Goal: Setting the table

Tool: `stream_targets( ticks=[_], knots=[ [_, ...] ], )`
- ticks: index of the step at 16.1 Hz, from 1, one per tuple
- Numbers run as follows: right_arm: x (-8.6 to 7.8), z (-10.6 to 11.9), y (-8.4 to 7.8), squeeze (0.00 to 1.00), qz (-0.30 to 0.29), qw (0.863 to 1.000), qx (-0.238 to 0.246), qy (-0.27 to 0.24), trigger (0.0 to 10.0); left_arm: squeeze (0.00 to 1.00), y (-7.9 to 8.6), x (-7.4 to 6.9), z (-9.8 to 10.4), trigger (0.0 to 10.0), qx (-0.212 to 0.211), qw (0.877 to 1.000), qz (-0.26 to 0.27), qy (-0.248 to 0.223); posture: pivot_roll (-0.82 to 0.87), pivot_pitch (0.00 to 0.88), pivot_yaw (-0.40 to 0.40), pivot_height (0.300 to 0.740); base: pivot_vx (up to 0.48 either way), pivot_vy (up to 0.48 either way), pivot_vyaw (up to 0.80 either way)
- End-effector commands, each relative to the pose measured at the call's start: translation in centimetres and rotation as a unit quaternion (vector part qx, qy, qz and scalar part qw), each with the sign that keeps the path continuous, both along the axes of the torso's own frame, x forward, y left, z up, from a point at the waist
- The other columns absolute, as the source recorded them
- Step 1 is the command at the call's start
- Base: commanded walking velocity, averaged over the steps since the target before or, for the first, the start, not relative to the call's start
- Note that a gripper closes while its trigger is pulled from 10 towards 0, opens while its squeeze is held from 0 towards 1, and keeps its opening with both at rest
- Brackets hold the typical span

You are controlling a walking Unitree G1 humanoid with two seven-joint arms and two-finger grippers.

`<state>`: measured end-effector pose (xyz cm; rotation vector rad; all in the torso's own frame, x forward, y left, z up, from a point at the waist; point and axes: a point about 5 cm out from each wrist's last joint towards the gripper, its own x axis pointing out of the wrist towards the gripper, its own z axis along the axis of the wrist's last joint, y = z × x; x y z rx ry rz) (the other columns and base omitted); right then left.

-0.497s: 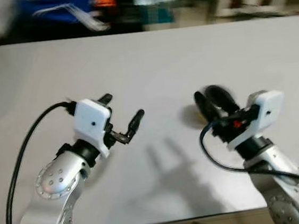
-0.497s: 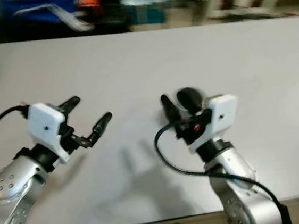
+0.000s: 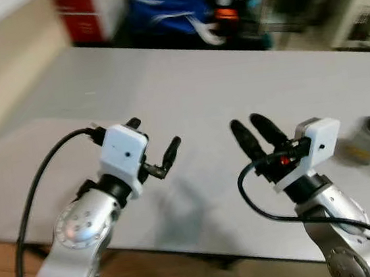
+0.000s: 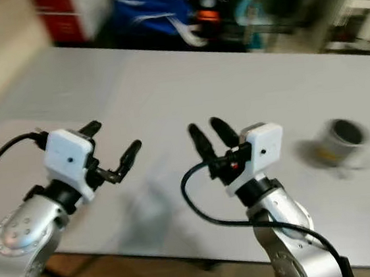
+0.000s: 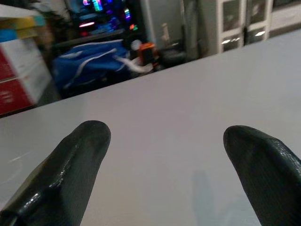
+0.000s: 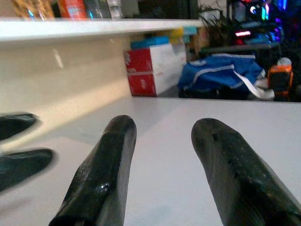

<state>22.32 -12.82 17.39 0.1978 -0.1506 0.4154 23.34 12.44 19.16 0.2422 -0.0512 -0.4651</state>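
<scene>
Silver arms: both raised over the near edge of the pale grey table (image 3: 187,92).
Left gripper (image 3: 154,145): black fingers spread wide, nothing between them — held just above the tabletop.
Right gripper (image 3: 255,131): fingers parted a narrower way, empty, pointing across the table.
Cup (image 4: 339,141): grey, blurred, standing on the table to the right of the right gripper, apart from it.
Far side: red-and-white boxes (image 6: 153,66) and a blue bag (image 5: 89,66) — beyond the table.

Background, beyond table's far edge: 1 blue bag (image 6: 225,75) with white strap; 2 stacked red-and-white boxes (image 6: 153,67); 1 orange-and-black object (image 6: 281,77) beside the bag.
</scene>
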Motion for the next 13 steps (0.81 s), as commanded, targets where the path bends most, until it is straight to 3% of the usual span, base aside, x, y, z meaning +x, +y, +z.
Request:
stream_targets(
  ticks=[1,3,7,12,13],
  knots=[
    [0.3,-0.9,-1.1,0.00,-0.044,0.999,-0.018,0.021,10.0,0.00,-0.4,0.2,-0.5,10.0,0.004,1.000,0.005,0.008,0.04,0.038,-0.022,0.740,0.000,0.480,0.00],
    [1.2,-0.8,-1.9,0.00,-0.097,0.995,0.018,0.020,10.0,0.00,-0.4,1.2,-0.6,10.0,0.012,0.999,0.037,0.002,0.04,0.036,-0.029,0.740,0.000,0.480,0.00],
    [1.9,-1.3,-1.1,0.00,-0.079,0.996,-0.011,0.026,10.0,0.00,0.2,1.9,-0.1,10.0,0.025,0.997,0.064,-0.019,0.06,0.036,-0.041,0.740,0.000,0.480,0.00],
    [2.2,-1.1,-0.5,0.00,-0.057,0.998,-0.022,0.019,10.0,0.00,0.5,2.0,-0.1,10.0,0.023,0.996,0.083,-0.028,0.06,0.055,-0.059,0.740,0.000,0.480,-0.80],
    [2.2,-1.4,-0.5,0.00,-0.056,0.998,-0.022,0.022,10.0,0.00,0.5,1.6,-0.4,10.0,0.028,0.996,0.081,-0.023,0.07,0.057,-0.057,0.740,0.000,0.480,0.00]
  ],
)
